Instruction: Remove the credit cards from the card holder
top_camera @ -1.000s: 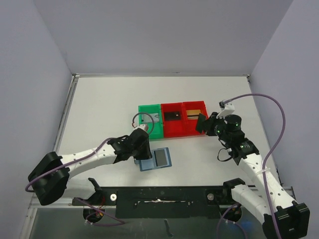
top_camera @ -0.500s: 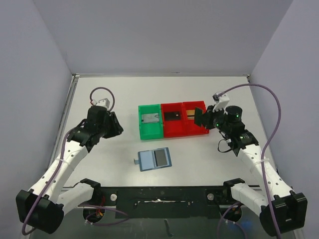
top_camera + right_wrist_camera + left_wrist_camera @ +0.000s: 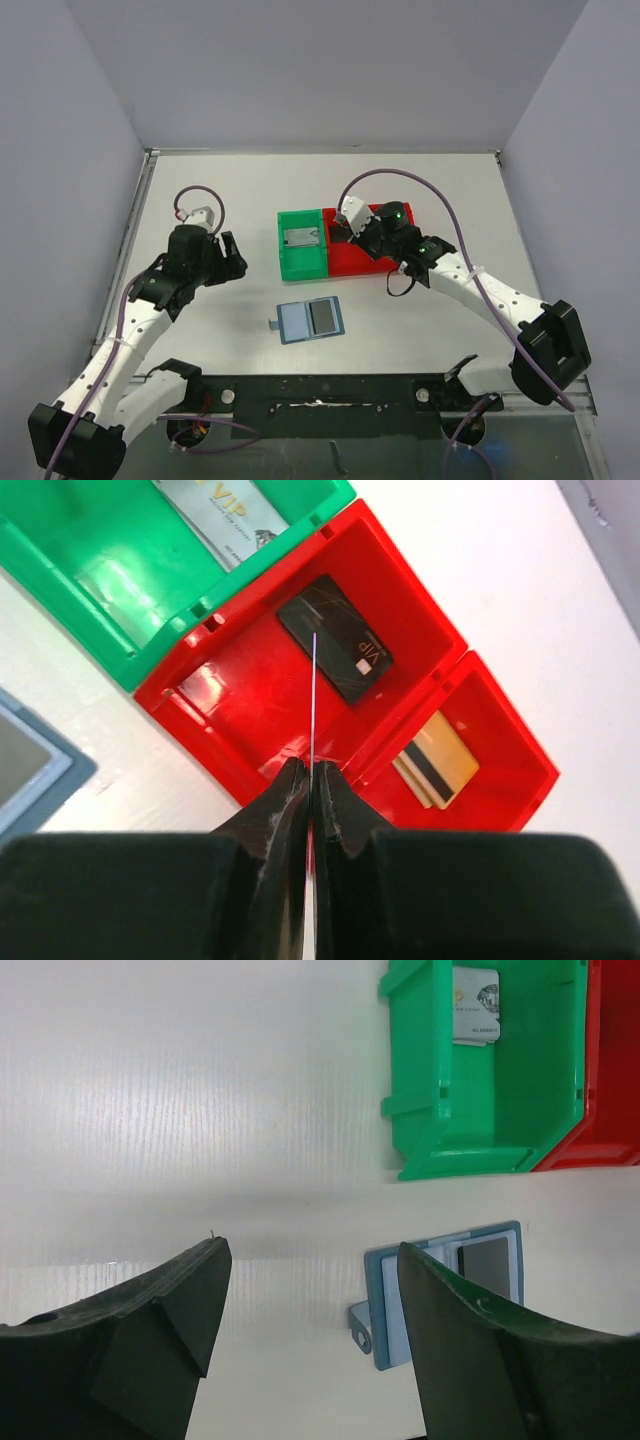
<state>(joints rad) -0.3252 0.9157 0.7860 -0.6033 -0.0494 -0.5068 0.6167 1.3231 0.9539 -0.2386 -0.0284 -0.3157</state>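
The blue card holder (image 3: 312, 320) lies open and flat on the table, a dark panel on its right half; the left wrist view shows it as well (image 3: 445, 1290). My left gripper (image 3: 235, 258) hovers open to its upper left, nothing between the fingers (image 3: 310, 1250). My right gripper (image 3: 352, 222) is shut on a thin credit card (image 3: 313, 700), seen edge-on, above the middle red bin (image 3: 250, 690). A black card (image 3: 335, 652) lies in that bin. A gold card (image 3: 435, 760) lies in the right red bin (image 3: 500, 780).
A green bin (image 3: 302, 262) stands left of the red bins and holds a silver card (image 3: 300, 237). The three bins form a row behind the card holder. Grey walls close in the table on three sides.
My left arm drew back from the card holder to the left and its gripper opened. My right arm swung left from beside the red bins to over the middle red bin.
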